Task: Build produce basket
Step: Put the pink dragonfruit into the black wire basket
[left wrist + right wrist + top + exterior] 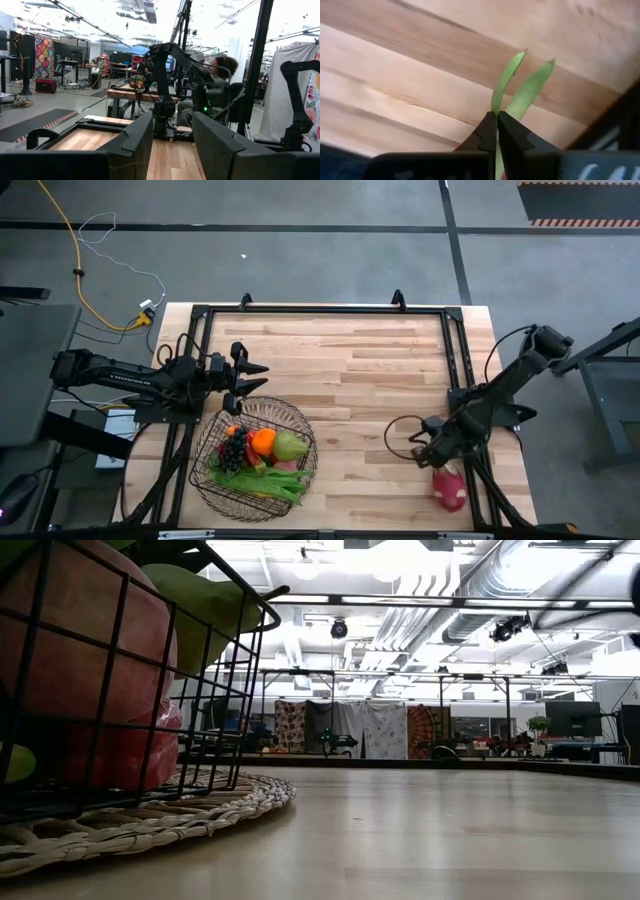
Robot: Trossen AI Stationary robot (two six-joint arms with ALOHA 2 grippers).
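Observation:
The wire basket (206, 476) stands at the table's near left on a woven mat (150, 820). It holds produce: an orange (263, 441), a green pear (291, 446), dark grapes (233, 448) and green beans (276, 486). My left gripper (262, 377) hovers open just beyond the basket's far rim with nothing between its fingers (135, 137). A pink dragon fruit (450, 490) lies near the table's near right corner. My right gripper (432, 463) is over it, pointing steeply down and shut on its green leaves. My right gripper pinches the dragon fruit's green leaf scales (497, 96) between its two shut fingers, coming from above. Two leaf tips stick out past the fingertips. The fruit's body shows beside the gripper, but I cannot tell whether it is clear of the table.
A black frame rail (320, 310) runs around the table's edges, close beside my right gripper (497, 114). Bare wood (370, 380) lies between the basket and the dragon fruit. A person sits beyond the table in the left wrist view.

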